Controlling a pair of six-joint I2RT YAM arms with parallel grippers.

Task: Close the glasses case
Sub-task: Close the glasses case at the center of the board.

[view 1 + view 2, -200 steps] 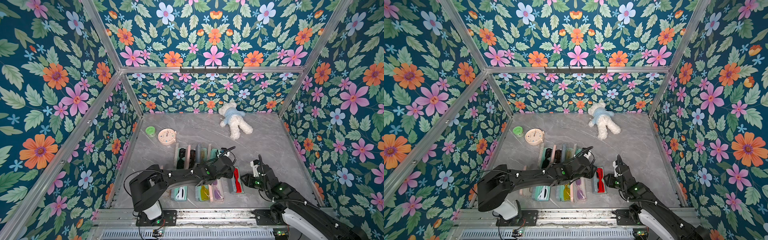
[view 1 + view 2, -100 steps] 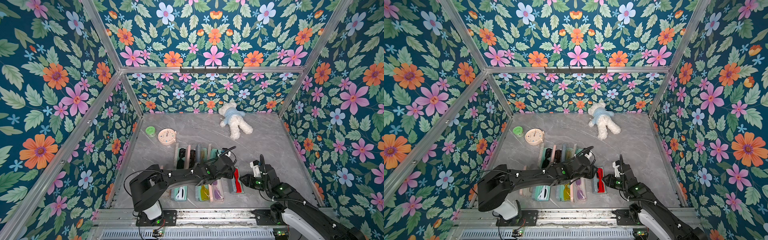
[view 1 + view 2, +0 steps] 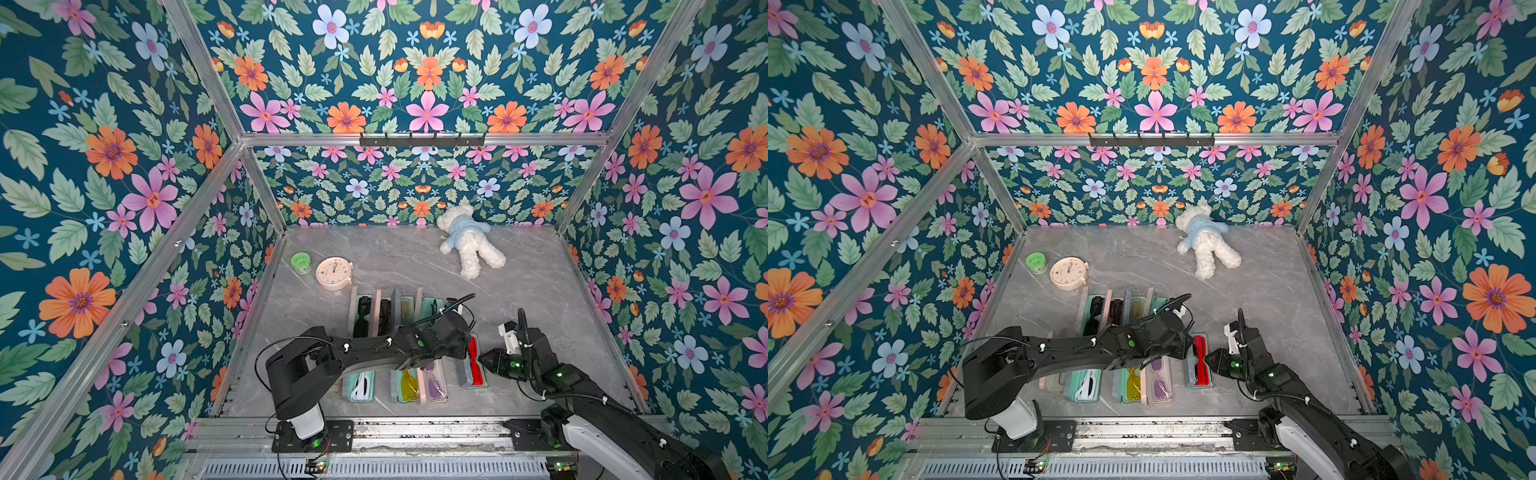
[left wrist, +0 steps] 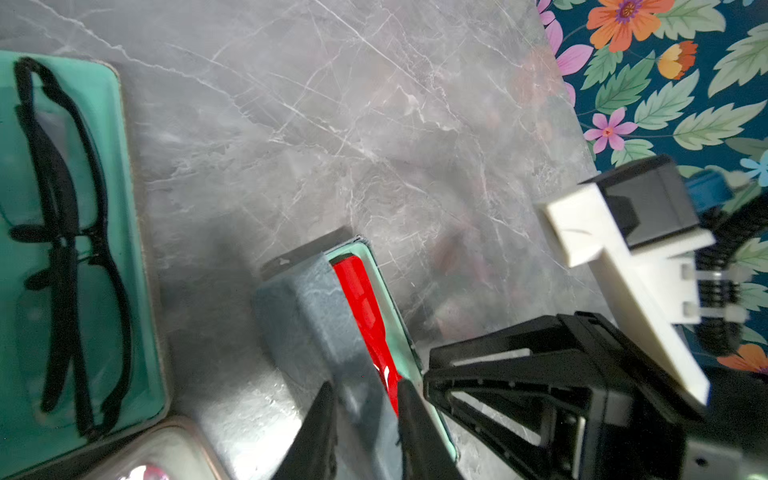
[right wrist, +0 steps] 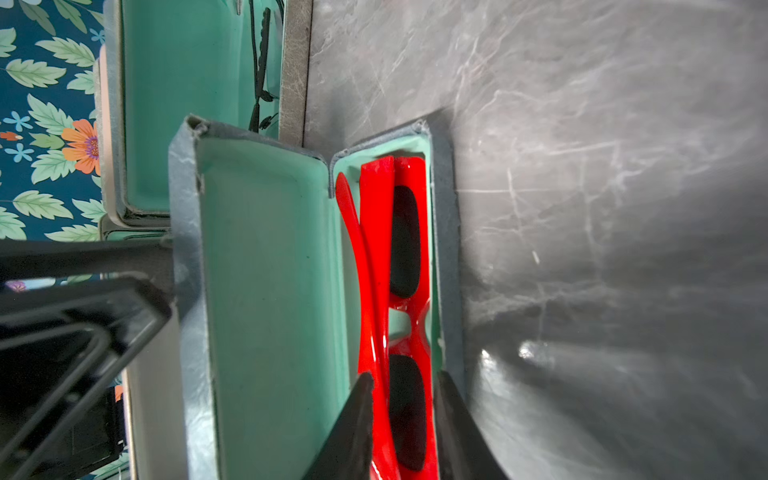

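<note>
The glasses case (image 3: 464, 368) is grey outside and mint inside, and lies at the right end of the front row with red sunglasses (image 5: 376, 249) in its tray. Its lid (image 5: 270, 291) stands partly raised. My left gripper (image 4: 368, 415) is shut on the lid (image 4: 316, 332), one finger on each face. My right gripper (image 5: 405, 415) is shut on the tray, one finger inside beside the red frame and the other outside the tray wall (image 5: 446, 249). In both top views the two grippers (image 3: 484, 359) (image 3: 1183, 347) meet over the case (image 3: 1191, 370).
Several other open cases with glasses lie in two rows left of it, such as a mint one with black glasses (image 4: 83, 208) and ones with yellow (image 3: 409, 384) and purple (image 3: 434, 382) glasses. Behind are a clock (image 3: 334, 273), a green jar (image 3: 301, 262) and a teddy bear (image 3: 469, 241). Floral walls enclose the table.
Both grippers' jaws have narrowed onto the case. My right gripper has edged a little left toward it. The left arm has shifted a little to the right.
</note>
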